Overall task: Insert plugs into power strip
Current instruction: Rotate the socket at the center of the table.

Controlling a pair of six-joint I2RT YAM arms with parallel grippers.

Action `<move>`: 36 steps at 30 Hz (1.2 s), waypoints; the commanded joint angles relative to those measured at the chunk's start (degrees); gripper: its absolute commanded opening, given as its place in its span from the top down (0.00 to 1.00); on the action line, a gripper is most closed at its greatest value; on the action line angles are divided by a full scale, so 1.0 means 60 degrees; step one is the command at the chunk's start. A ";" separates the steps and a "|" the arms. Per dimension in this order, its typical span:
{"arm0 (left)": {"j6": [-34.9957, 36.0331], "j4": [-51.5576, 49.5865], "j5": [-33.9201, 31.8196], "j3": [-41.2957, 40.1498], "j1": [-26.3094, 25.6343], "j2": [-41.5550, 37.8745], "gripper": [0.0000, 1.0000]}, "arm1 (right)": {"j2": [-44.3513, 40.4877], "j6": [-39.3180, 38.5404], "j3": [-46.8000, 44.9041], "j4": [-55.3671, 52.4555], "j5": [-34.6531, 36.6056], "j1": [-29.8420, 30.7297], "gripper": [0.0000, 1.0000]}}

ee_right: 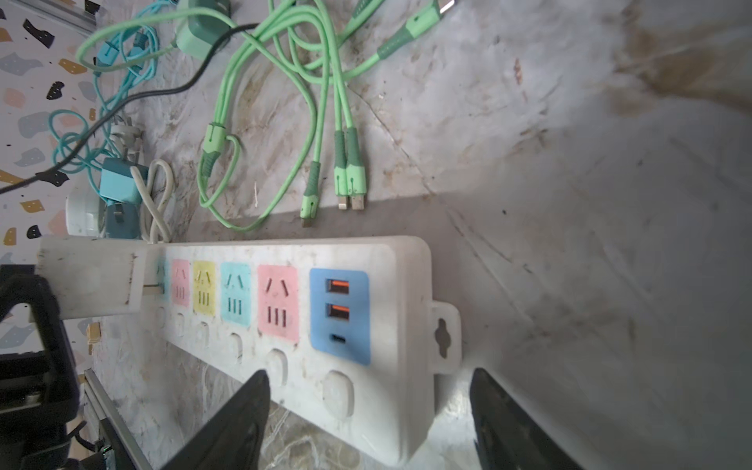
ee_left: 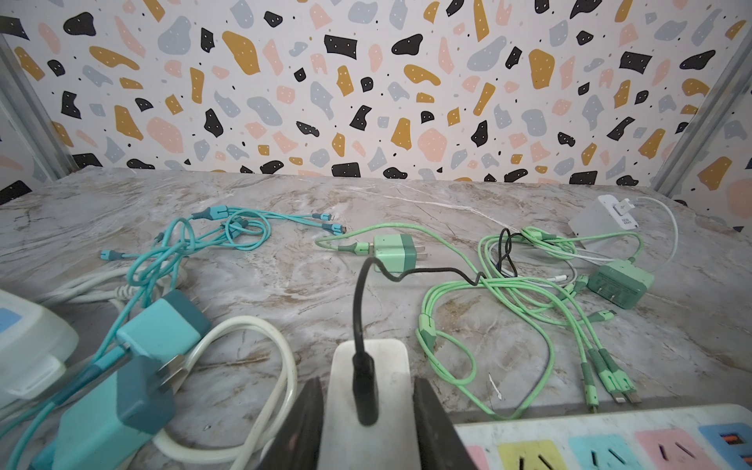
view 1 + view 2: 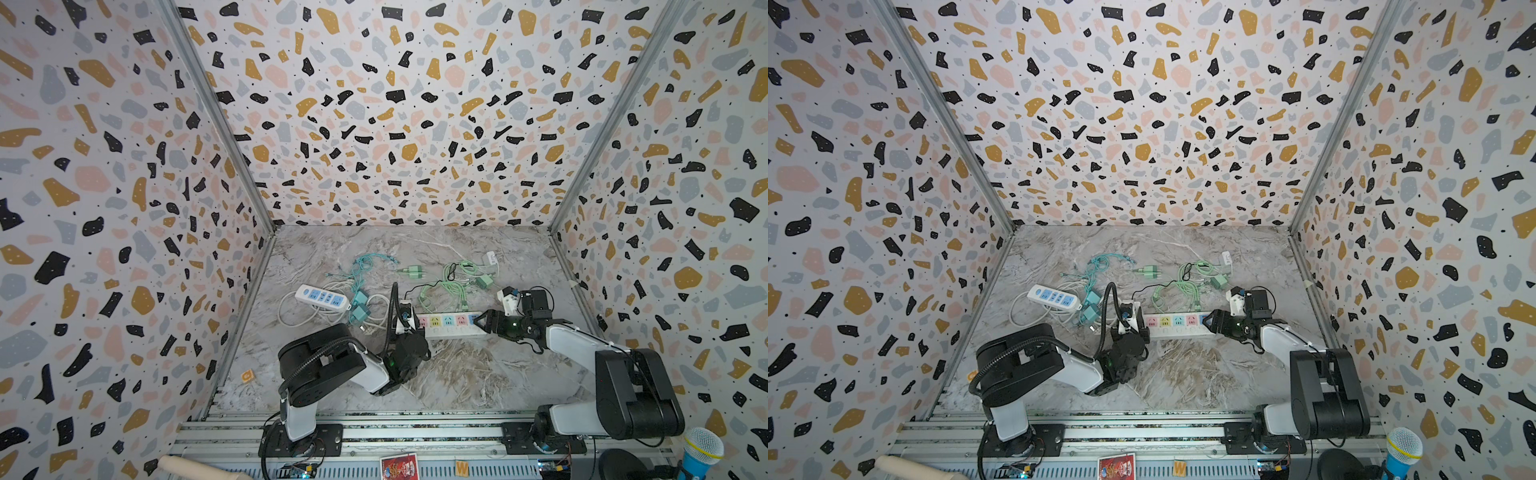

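A long white power strip with coloured sockets lies across the table's middle. My left gripper is shut on a white plug with a black cable. It holds the plug at the strip's left end, where the plug shows a metal prong partly in the end socket. My right gripper stands open, its fingers either side of the strip's right end corner, by the blue USB panel. Loose plugs lie behind: mint green, dark green, two teal and white.
A second white strip with blue sockets and its coiled white cord lie at the left, next to the teal plugs. Green cables tangle just behind the long strip. A small orange tile sits near the left wall. Patterned walls enclose three sides.
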 commanded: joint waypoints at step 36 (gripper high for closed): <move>0.0114 0.0788 -0.0213 -0.0559 -0.0356 0.0315 1.00 | -0.0164 0.0972 -0.0833 0.1630 -0.1626 0.0734 0.24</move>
